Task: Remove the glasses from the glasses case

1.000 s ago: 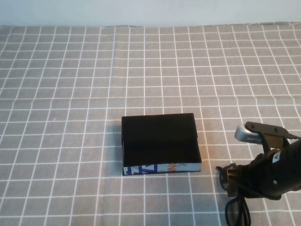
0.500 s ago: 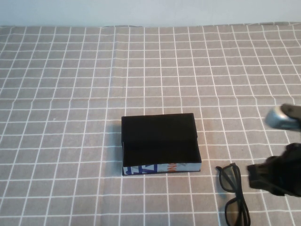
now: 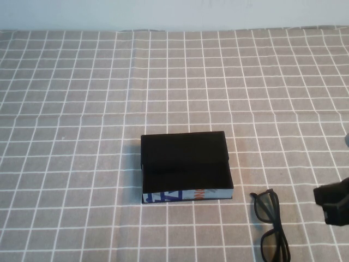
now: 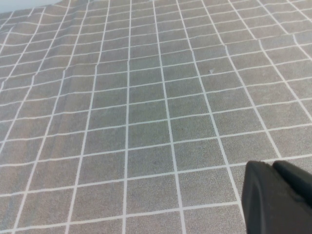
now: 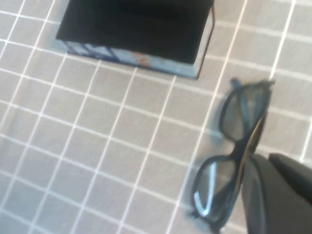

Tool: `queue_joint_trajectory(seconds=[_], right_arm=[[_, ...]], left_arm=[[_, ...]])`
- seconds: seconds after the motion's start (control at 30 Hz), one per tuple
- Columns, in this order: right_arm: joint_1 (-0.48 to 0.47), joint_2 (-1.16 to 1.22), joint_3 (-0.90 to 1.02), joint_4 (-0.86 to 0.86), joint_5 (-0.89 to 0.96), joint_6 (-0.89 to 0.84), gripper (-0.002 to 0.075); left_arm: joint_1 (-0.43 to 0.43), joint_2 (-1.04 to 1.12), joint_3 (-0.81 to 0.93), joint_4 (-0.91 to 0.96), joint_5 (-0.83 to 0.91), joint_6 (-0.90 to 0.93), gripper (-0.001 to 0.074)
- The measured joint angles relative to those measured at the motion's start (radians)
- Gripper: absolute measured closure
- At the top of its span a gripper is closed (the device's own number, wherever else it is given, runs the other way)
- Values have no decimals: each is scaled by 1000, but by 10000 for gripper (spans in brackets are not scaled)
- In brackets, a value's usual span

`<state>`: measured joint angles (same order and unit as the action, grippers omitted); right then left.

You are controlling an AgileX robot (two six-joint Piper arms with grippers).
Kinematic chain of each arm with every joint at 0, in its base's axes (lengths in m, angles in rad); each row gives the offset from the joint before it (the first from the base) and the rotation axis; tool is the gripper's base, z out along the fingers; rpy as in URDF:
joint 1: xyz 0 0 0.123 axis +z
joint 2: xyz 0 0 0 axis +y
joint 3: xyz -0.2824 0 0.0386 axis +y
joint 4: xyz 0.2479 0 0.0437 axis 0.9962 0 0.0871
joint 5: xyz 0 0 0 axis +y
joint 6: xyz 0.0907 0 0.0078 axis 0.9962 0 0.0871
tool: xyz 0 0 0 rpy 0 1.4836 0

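- The glasses case sits near the middle of the worktop, which is covered in a grey cloth with a white grid. The case lies open, its black inside facing up and its white front edge, printed in blue and orange, turned toward the robot.
- The glasses lie flat on the cloth outside the case, just beside its front right corner and a little nearer the robot, not touching it. One lens is close to the case and the other is further toward the near edge.
- In the right wrist view the glasses show both lenses, with the frame running away from the case.
- The right pincer shows only as a dark block at the right edge of the high view, to the right of the glasses and clear of them. It holds nothing; how far it is open cannot be told.
- The left pincer appears only in its own wrist view, as a dark shape over bare cloth. It is shut.
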<state>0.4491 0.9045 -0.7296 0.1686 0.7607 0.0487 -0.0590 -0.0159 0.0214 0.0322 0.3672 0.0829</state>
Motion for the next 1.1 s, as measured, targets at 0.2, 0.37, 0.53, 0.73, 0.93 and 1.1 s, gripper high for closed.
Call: queue_joint_trajectory(seconds=[0.2, 0.37, 0.53, 0.73, 0.93, 1.1], right_arm=[[-64, -79, 109, -55, -219, -49, 742], [-221, -336, 380, -63, -542, -58, 742], [-344, -637, 613, -65, -672, -60, 742], [-401, -894, 752, -65, -647, -60, 743], [-406, -912, 758, -65, -450, -61, 743], [-406, -912, 758, -65, -412, -62, 743]], left_arm=[[0, 0, 0, 0, 0, 0, 739], [0, 0, 0, 0, 0, 0, 739], [0, 0, 0, 0, 0, 0, 739], [0, 0, 0, 0, 0, 0, 739], [0, 0, 0, 0, 0, 0, 739], [0, 0, 0, 0, 0, 0, 739]])
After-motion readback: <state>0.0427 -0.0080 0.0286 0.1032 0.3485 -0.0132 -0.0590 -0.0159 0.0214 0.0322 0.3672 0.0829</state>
